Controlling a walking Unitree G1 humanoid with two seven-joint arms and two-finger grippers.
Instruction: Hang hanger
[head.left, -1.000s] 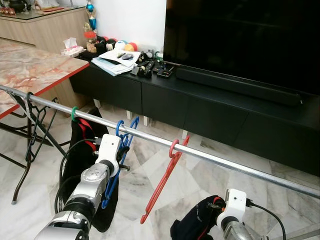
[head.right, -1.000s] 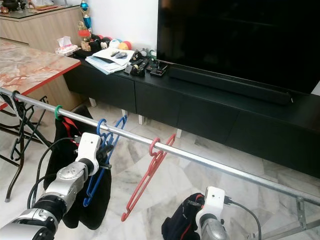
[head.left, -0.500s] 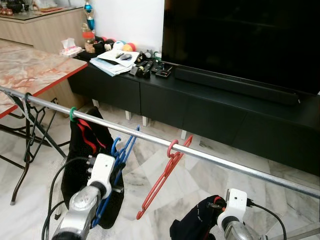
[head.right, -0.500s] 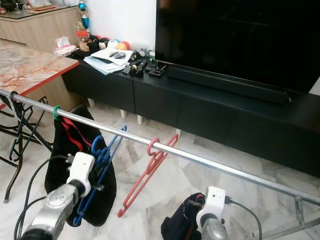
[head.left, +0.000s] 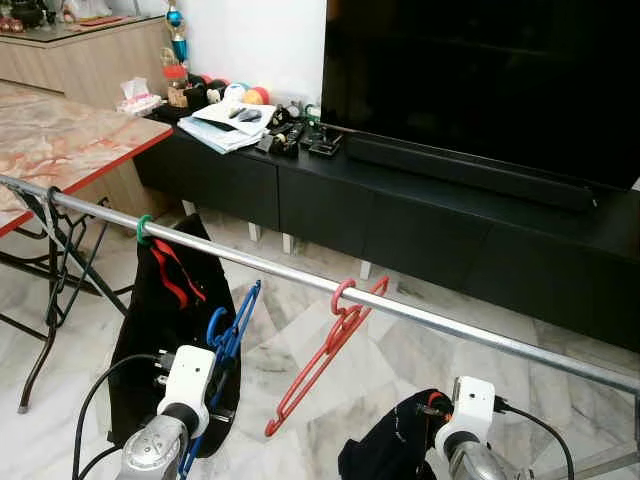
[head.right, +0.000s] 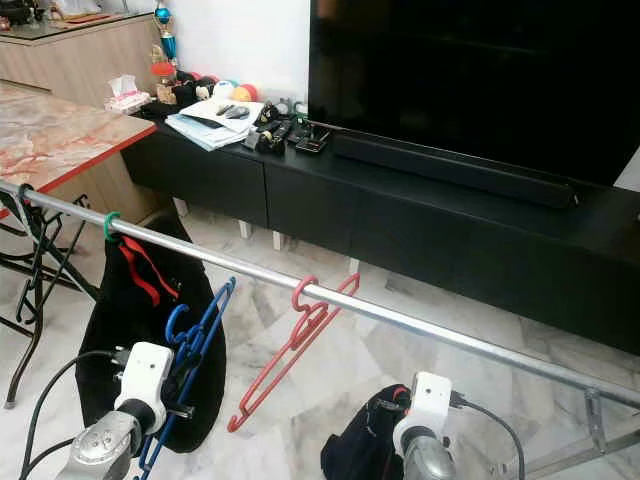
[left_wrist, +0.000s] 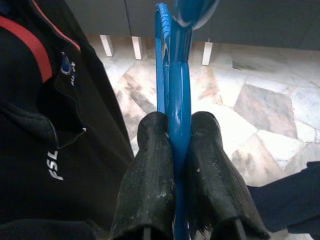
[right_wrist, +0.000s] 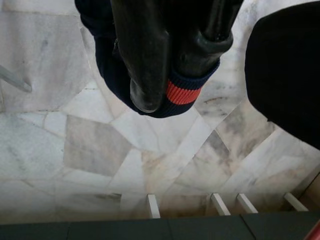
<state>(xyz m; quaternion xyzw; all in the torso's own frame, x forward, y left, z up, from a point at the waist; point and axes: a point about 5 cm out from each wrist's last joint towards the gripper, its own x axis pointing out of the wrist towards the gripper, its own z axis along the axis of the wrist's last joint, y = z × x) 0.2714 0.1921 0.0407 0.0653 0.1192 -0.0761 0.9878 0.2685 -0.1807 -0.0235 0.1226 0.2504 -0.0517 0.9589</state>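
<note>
Currently our left gripper (left_wrist: 180, 150) pinches blue hanger (head.left: 228, 335) below metal rail (head.left: 420, 315), at 7 o'clock from hung red hanger (head.left: 325, 355). Our right gripper (right_wrist: 175, 60) clamps dark garment (head.left: 390, 445), low.

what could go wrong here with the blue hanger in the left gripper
The blue hanger is off the metal rail, hook below it, pinched edge-on between the left gripper's fingers; it may twist or slip. Lifting it could snag the black jacket or bump the red hanger. The right gripper holds a dark garment near the floor.
</note>
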